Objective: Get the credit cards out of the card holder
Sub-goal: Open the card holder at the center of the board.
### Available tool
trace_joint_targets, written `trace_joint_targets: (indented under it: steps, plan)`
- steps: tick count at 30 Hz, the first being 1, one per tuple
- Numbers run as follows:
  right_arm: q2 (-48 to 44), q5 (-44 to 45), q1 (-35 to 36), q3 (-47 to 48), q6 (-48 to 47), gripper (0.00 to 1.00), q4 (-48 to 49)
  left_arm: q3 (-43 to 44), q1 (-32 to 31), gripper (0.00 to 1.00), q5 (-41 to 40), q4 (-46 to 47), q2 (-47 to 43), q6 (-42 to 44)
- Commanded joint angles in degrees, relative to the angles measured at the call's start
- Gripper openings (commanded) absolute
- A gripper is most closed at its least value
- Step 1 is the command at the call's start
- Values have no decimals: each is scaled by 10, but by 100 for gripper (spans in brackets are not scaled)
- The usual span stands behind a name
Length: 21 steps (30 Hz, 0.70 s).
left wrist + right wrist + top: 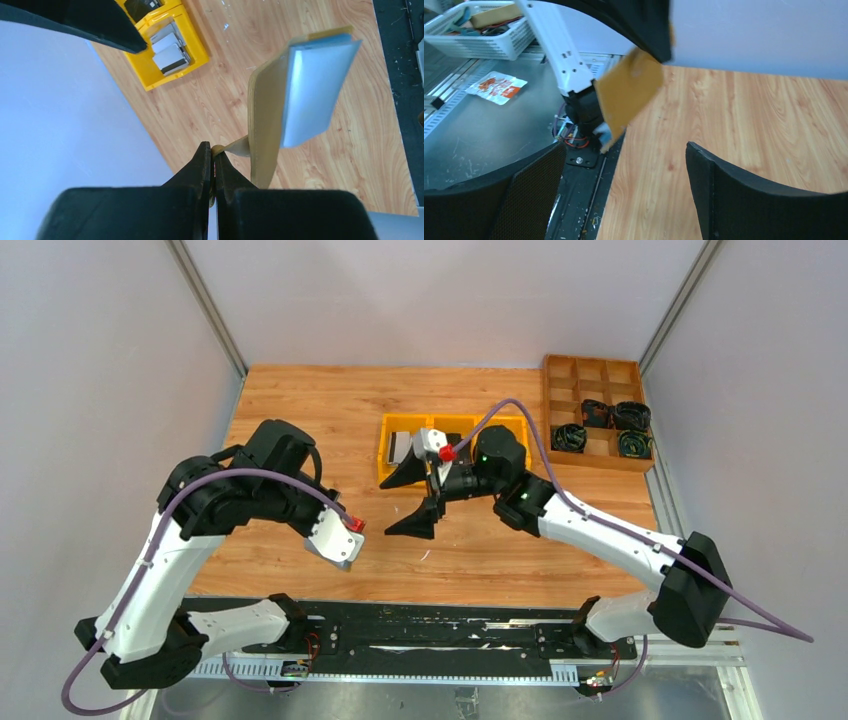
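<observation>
left gripper (214, 167) clamps card holder (300, 95) flap | right gripper (619, 150) wide, empty | handling: light, floppy, dangling; likely grasp stiff silvery panel's edge

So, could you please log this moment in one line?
left fingers: shut on card holder | right fingers: open, empty | credit cards: in yellow bin

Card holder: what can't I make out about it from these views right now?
- Left wrist: the card holder shows its silvery face, pinched by the shut left gripper; whether cards are inside cannot be told.
- Right wrist: only its blurred yellow back; a dark shape covers its top corner.
- Top external: too small to pick out at the left gripper.
</observation>
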Motion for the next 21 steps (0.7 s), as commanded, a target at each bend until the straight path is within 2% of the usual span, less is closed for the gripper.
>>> trace_joint_targets:
  steps: [1,8,12,14,21]
  plan:
    - [3,12,58,2,-46,92,38,13,-11,0,-14,-15,8,21]
    - [18,158,126,6,-111,92,42,26,-14,0,-14,-14,6,22]
    - [34,251,146,4,-137,84,53,38,-14,0,-3,-13,1,23]
    - [39,256,146,6,-137,70,62,41,-14,0,-1,-13,-2,24]
    - [53,256,145,46,-130,9,24,60,-14,0,20,-13,-1,7]
